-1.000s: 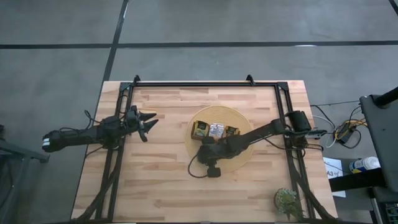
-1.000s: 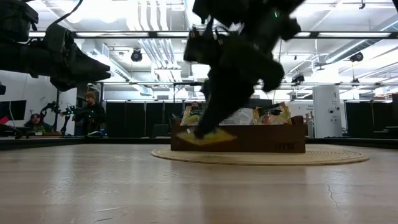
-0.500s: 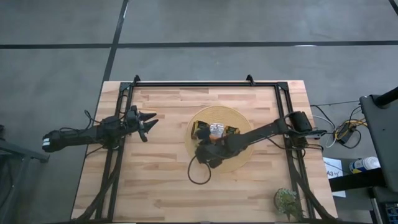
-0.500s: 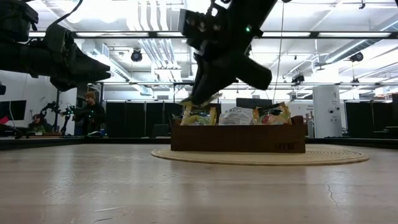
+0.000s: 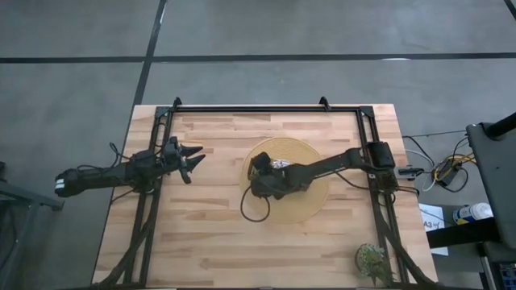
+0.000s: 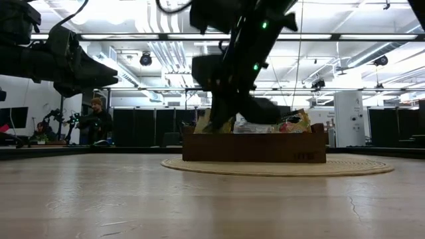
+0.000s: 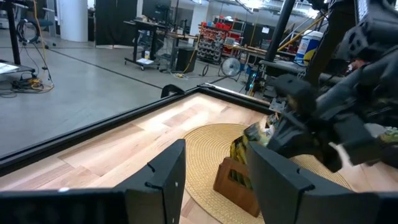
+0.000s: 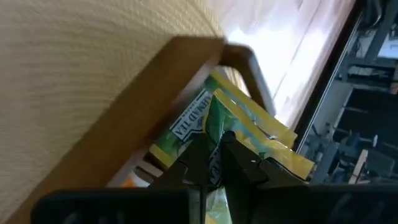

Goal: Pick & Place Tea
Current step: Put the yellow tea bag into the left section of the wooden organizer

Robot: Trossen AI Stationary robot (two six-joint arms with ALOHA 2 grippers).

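Right jaws (image 8: 214,152) pinch green tea packet (image 8: 249,127) in wooden tray (image 8: 155,93); left jaws (image 5: 192,159) spread.

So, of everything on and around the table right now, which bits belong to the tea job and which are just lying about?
Part of the job:
- yellow-green tea-bag packet, pinched by the right gripper at the brown wooden tray
- other packets standing in that tray
- round woven straw mat under it

Just lying about:
- small green potted plant at the table's corner
- left gripper, open, waiting at the left side
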